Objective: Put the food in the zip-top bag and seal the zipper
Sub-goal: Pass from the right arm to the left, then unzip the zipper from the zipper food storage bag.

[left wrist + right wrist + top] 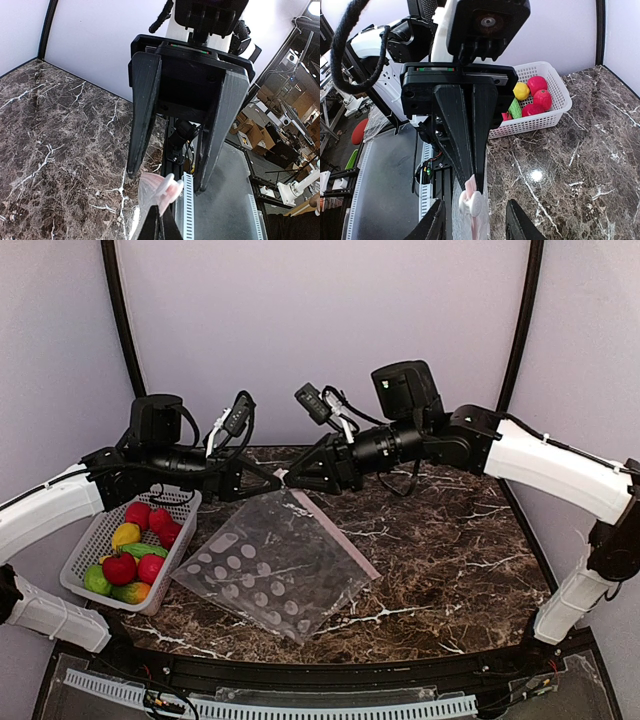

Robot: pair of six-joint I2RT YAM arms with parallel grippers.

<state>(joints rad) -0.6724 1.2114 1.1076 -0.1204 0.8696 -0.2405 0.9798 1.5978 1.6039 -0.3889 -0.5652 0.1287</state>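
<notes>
The left gripper [156,227] is pressed shut on the raised corner of the large clear white-dotted plastic zip-top bag [265,570]. It pinches the thin pale pink zipper strip [335,530] just beside the small white slider tab [470,202], while the right gripper [475,220] faces it with its 2 fingers partly apart, straddling that tab without clamping it. The rest of the bag drapes onto the dark marble table [450,540], and the small glossy toy fruits and vegetables [135,550] all lie in the white mesh plastic basket [90,550] at the left, none bagged. Judged step: opening the bag before loading, so the next move calls for the right fingers to close squarely on the tab and draw it along the strip against the left hold.
</notes>
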